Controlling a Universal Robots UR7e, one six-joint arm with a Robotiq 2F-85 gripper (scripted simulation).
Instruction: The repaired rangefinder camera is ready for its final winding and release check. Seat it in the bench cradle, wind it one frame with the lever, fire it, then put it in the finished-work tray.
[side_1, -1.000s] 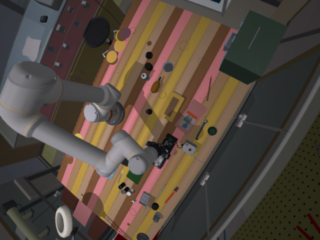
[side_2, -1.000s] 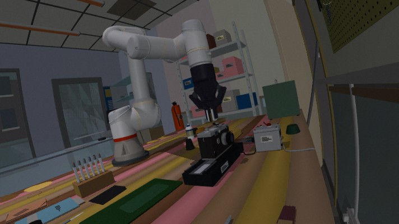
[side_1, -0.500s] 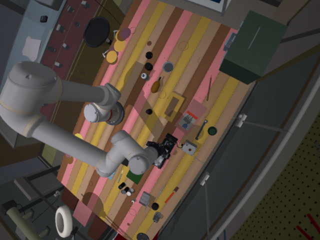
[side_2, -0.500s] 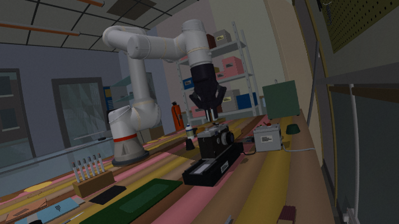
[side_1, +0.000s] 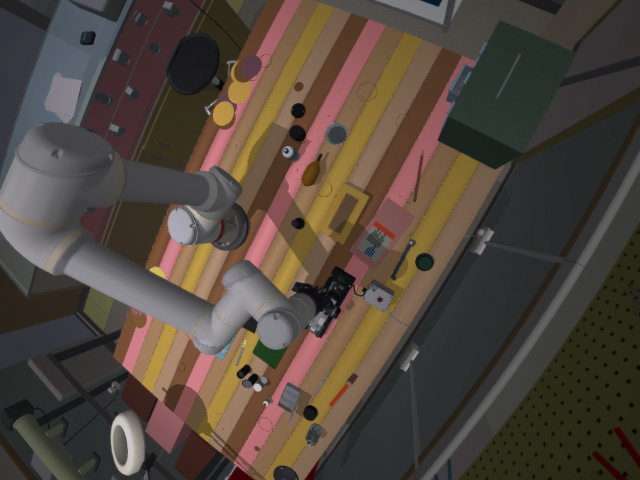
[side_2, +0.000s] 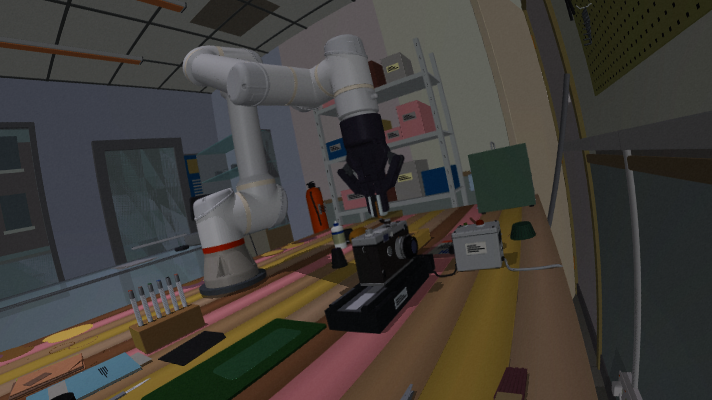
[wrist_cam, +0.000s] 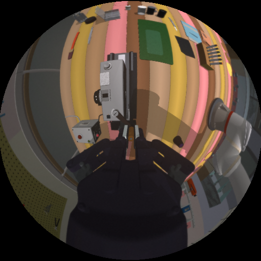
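Observation:
The rangefinder camera sits upright in the black bench cradle near the bench's front edge, its lens facing the wall side and its silver top plate up. Its wind lever juts out from the end of the top plate nearest my fingers. The green finished-work tray lies flat on the bench beyond the cradle's other end. My gripper hangs straight down just over the lever end of the camera, its fingers a little apart and not gripping the lever.
A grey control box with a red button stands beside the cradle, joined to it by a cable. A wooden rack of tubes, a small dark knob and my arm's base stand on the other side.

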